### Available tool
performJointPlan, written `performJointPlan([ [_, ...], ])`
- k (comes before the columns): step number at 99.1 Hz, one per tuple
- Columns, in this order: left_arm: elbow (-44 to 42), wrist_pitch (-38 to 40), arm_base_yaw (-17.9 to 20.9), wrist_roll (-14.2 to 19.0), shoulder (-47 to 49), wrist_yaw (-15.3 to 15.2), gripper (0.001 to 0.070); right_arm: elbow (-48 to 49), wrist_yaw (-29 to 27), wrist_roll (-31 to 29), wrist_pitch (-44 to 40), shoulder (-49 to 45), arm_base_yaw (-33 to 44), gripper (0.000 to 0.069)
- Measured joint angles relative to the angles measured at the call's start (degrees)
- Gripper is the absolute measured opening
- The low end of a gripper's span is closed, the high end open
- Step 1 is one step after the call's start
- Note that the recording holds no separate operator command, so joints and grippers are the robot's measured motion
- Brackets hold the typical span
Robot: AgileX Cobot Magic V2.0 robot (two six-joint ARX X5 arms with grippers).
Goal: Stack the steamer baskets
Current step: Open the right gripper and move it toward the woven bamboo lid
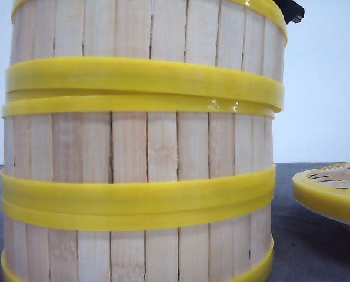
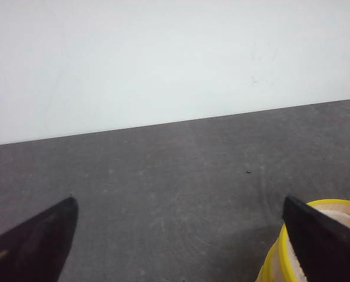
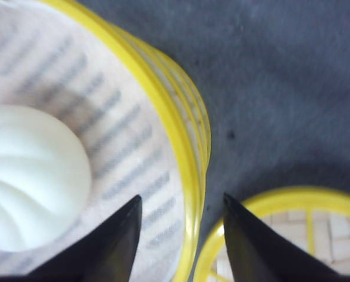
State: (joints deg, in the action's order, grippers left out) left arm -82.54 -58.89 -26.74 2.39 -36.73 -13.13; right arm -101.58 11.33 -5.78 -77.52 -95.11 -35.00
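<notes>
Steamer baskets (image 1: 142, 147) stacked; right tool (image 3: 182, 235) spread above rim.

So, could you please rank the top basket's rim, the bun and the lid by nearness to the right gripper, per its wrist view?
1. Top steamer basket's rim, straddled by the right gripper.
2. White bun, inside that basket.
3. Lid, lower down, off to the side.

The left tool (image 2: 180, 235) hangs high over the surface with its two dark fingers (image 2: 33, 244) spread wide apart and nothing between them. The right tool (image 3: 180, 235) points steeply downward, its black fingers (image 3: 113, 247) parted by a narrower gap and gripping nothing. In the front view only a small black part of an arm (image 1: 289, 9) shows, at the top.
</notes>
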Motion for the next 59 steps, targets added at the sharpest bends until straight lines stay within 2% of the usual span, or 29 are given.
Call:
performJointPlan([
  [14,0.0,0.0,0.0,0.0,0.0,0.0,0.0675,-9.4,-2.16,0.92,0.0,0.22,1.07,0.0264],
  [21,0.0,0.0,0.0,0.0,0.0,0.0,0.0675,-12.44,-6.14,1.27,0.0,1.79,1.99,0.0264],
  [30,0.0,0.02,0.0,0.0,0.0,0.0,0.0675,-11.61,-12.09,1.51,0.02,6.56,3.91,0.0264],
  [42,0.0,0.28,0.0,0.0,0.0,0.0,0.0675,-3.67,-14.62,1.53,0.02,15.96,7.93,0.0261],
  [59,0.26,2.82,0.0,0.0,0.0,0.0,0.0675,17.94,-16.98,1.53,0.0,31.02,13.92,0.0259],
])
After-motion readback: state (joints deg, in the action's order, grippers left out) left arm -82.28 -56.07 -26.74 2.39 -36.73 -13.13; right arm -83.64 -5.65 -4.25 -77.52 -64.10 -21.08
